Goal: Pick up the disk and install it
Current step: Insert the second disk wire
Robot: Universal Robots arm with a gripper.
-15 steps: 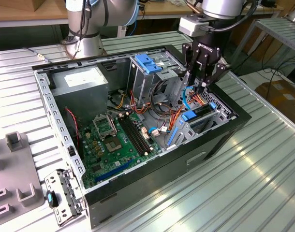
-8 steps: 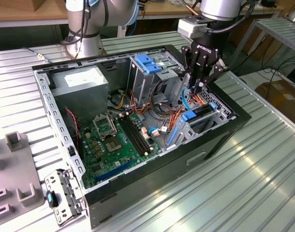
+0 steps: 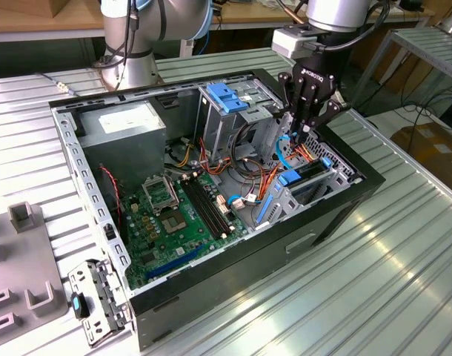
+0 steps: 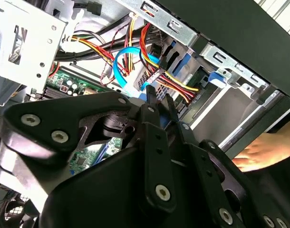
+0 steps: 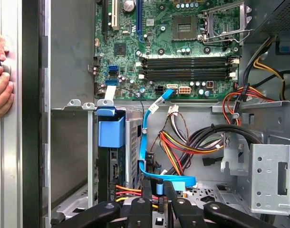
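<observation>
We find the disk (image 3: pixel 309 180) seated in its bay at the case (image 3: pixel 337 215) corner near the bench edge. The fingers (image 5: pixel 160 187) pinch a blue cable (image 5: pixel 146 142) just above it, so the pick-up and install look done.

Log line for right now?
tool: low inside case, at blue data cable | disk: in drive bay | hand: at case's outer wall

Bright, even overhead light; soft shadows; near linkage slightly blurred.
</observation>
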